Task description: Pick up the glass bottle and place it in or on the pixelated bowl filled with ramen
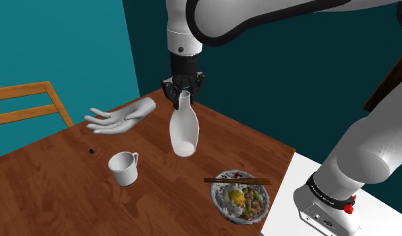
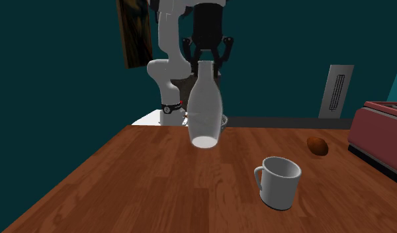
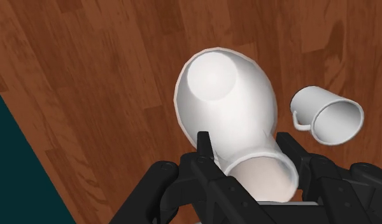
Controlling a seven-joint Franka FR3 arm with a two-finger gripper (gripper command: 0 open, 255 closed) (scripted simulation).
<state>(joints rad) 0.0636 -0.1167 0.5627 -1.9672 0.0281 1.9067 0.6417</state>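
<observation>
Smooth white bottle (image 1: pixel 183 131), wood-grain table (image 1: pixel 59 194)

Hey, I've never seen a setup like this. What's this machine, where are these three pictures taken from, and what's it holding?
It's a simulated white robot arm with a black two-finger gripper. One picture looks down from beside its stand, one faces it across the wooden table, and one looks along the gripper from a camera on the hand. The gripper is shut on the neck of a white bottle, holding it above the table. On the table are a white mug, a white model hand and a bowl of ramen with chopsticks across it.
</observation>
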